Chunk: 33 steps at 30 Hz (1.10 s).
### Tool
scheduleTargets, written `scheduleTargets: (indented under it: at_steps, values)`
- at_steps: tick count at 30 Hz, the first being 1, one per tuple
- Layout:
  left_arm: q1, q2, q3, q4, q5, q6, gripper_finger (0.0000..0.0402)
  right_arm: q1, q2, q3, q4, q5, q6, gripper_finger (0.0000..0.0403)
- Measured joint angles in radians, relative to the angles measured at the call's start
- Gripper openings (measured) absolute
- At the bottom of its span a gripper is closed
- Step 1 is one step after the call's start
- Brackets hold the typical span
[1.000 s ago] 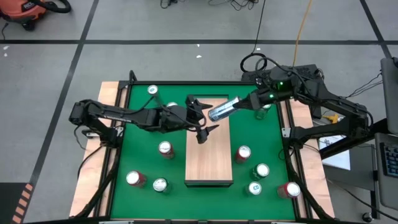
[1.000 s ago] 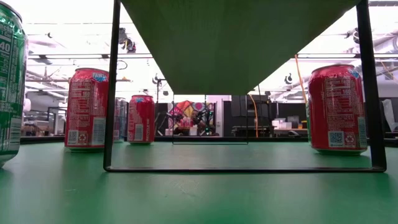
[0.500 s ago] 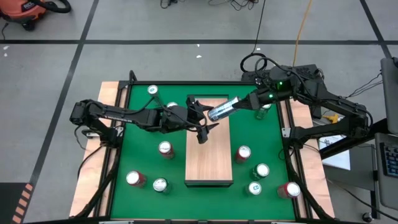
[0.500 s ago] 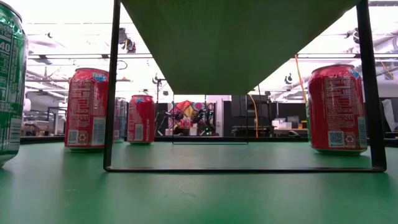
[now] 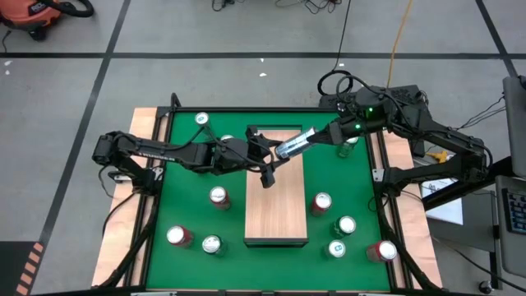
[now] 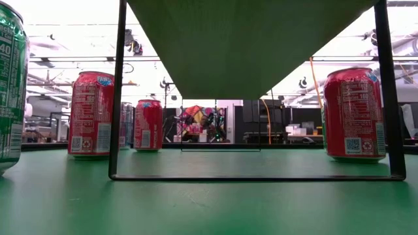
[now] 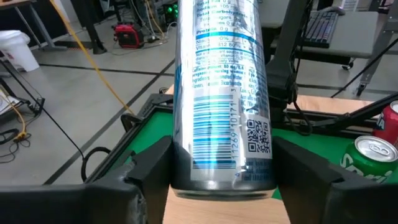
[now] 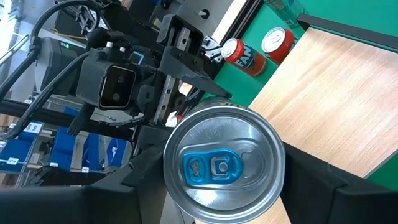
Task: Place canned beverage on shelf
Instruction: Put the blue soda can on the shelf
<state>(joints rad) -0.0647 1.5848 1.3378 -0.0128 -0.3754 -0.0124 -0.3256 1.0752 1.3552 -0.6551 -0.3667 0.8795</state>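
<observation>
Silver-blue canned beverage (image 5: 295, 144) held tilted above far end of the shelf (image 5: 276, 215), clear of the wood. Right claw (image 5: 316, 137) clamped on one end, fingers partway apart around can body. Left claw (image 5: 269, 156) at the other end, fingers (image 7: 155, 165) on both sides of the can, touching or just off it: cannot tell. Shelf on green desk (image 5: 185, 212), red and green cans around it.

Green table (image 5: 189, 222) bears shelf (image 5: 276, 210), cans (image 5: 218, 196).
</observation>
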Motion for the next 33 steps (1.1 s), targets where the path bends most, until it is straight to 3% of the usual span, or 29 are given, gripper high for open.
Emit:
scheduleTargets:
  at_steps: [10, 20, 33]
  values:
    - [0.000, 0.000, 0.000, -0.005, -0.004, -0.005, 0.0205, 0.000, 0.001, 0.000, -0.001, 0.003, -0.005, 0.0238]
    - [-0.001, 0.000, -0.001, 0.004, -0.012, -0.042, 0.0202, 0.000, 0.000, 0.000, -0.001, 0.002, -0.037, 0.0282]
    - [-0.001, 0.000, -0.002, 0.097, 0.041, -0.196, 0.0201, -0.009, -0.002, 0.002, 0.015, -0.005, -0.106, 0.0306]
